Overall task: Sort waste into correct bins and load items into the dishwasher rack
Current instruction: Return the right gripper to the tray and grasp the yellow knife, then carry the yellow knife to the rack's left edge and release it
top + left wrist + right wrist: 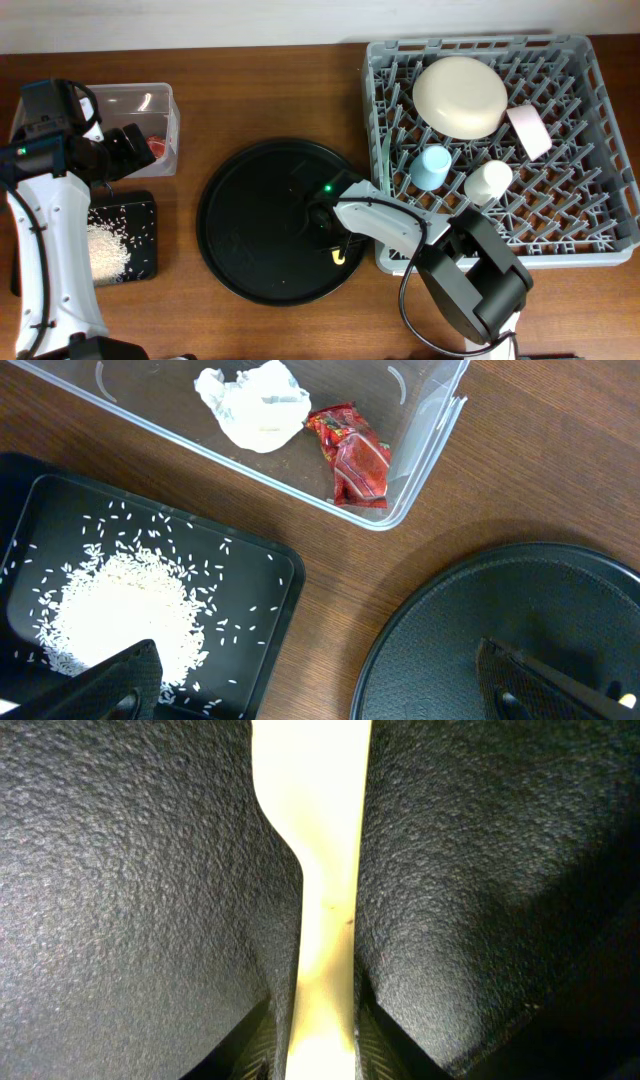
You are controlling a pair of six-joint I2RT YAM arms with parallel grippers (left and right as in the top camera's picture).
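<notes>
My right gripper (328, 235) is low over the large round black tray (250, 220), closing on the slim pale yellow utensil (338, 257). In the right wrist view the utensil (312, 870) runs up from between my fingers (318, 1055). My left gripper (135, 145) is open and empty (330, 690) beside the clear box (135, 100). The clear box (420, 470) holds the white wrapper (255, 405) and the red wrapper (350, 455). The flat black tray (260, 650) holds the rice (125, 610). The grey rack (590, 200) holds the cream bowl (460, 95), pink bowl (528, 130), blue cup (433, 165) and white cup (488, 180).
The round black tray (480, 610) lies between the flat black tray (140, 215) and the rack. Bare wooden table shows around them. The right arm reaches in from the front edge, past the rack's front left corner.
</notes>
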